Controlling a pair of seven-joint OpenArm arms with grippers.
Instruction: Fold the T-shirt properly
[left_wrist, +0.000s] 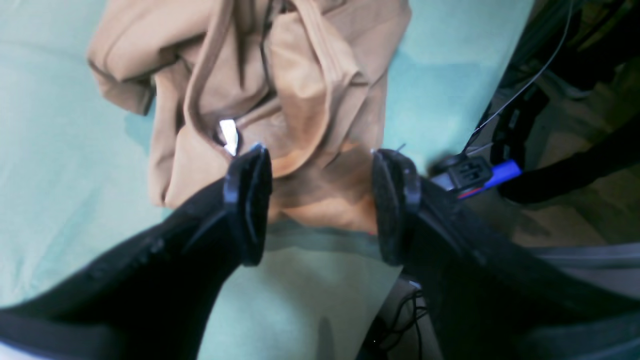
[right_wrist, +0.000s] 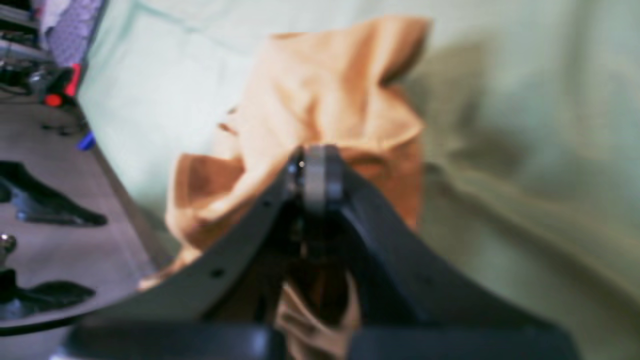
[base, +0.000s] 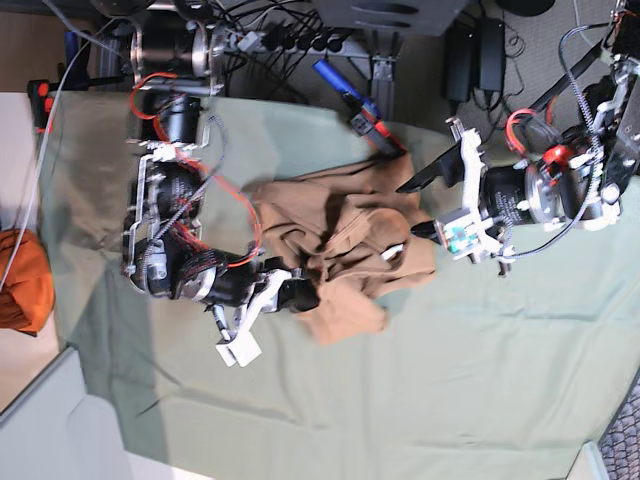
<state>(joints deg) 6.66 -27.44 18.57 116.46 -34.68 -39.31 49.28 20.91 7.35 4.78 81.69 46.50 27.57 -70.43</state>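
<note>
Already the right gripper (right_wrist: 320, 172) is shut, empty, above the crumpled T-shirt (base: 345, 245) at its near-left edge, while the left gripper (left_wrist: 320, 200) hangs half open over the shirt's right edge

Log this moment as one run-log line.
T-shirt: crumpled, unfolded | right gripper: shut, empty above T-shirt | left gripper: open, straddling hem | table cloth: under shirt
</note>
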